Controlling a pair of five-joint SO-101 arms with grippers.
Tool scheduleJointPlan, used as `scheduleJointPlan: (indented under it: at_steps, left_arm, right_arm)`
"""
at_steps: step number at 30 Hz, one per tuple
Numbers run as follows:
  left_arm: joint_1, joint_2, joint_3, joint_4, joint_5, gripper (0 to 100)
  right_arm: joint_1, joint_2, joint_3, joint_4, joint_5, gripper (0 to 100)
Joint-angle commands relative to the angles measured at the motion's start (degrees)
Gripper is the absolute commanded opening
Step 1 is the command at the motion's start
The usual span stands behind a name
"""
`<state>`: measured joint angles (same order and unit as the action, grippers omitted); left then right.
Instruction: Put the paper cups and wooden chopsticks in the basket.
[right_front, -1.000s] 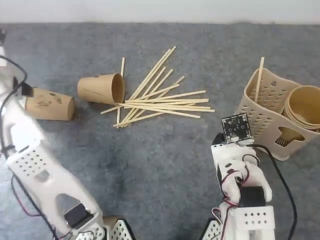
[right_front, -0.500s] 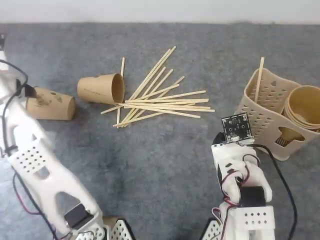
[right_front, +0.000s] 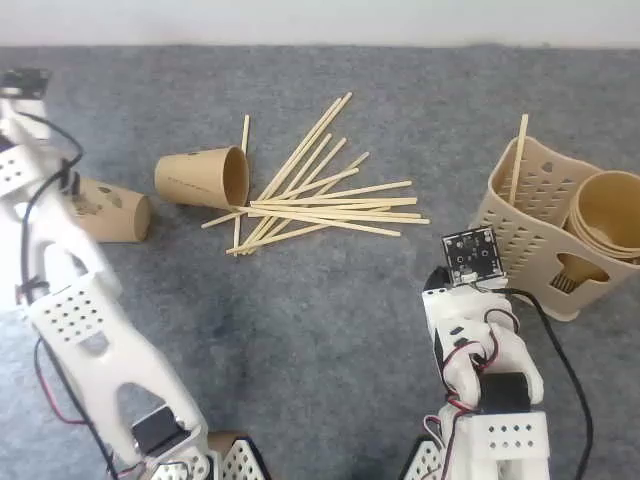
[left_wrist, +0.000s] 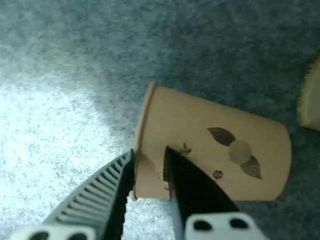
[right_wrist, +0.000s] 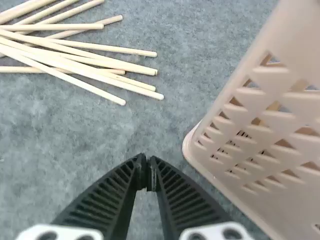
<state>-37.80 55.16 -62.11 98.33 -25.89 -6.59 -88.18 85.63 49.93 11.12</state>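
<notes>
Leaf-printed paper cup (right_front: 108, 212) lies on its side far left, the left gripper (left_wrist: 148, 167) part open at its rim. A second cup (right_front: 203, 178) and loose wooden chopsticks (right_front: 320, 195) lie mid-carpet (right_front: 330, 320). Further right, the right gripper (right_wrist: 146, 175), fingers together, hovers just beside the basket (right_front: 530, 235).

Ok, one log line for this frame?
left gripper: part open at paper cup rim | right gripper: shut, empty, beside basket | chopsticks: loose on table

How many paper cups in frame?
3: a brown paper cup lying at the left gripper; a second cup lying beside the wooden chopsticks; a third cup upright in the beige slotted plastic basket. More may be nested inside it.
</notes>
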Motion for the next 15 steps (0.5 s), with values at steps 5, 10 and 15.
scheduleJointPlan:
  at_steps: [5, 10, 15]
  left_arm:
    - [1.23, 0.88, 8.31, 2.02, -1.23, 5]
    - [-1.05, -2.64, 4.62, 2.29, -2.02, 14]
    - [-2.29, -10.73, 1.27, 2.29, -2.02, 23]
  right_arm:
    - [-0.31, -0.48, -0.44, -1.19, -0.44, 0.8]
    - [-0.4, -0.48, -0.44, -1.1, -0.44, 0.8]
    - [-0.4, -0.48, -0.44, -1.19, -0.44, 0.8]
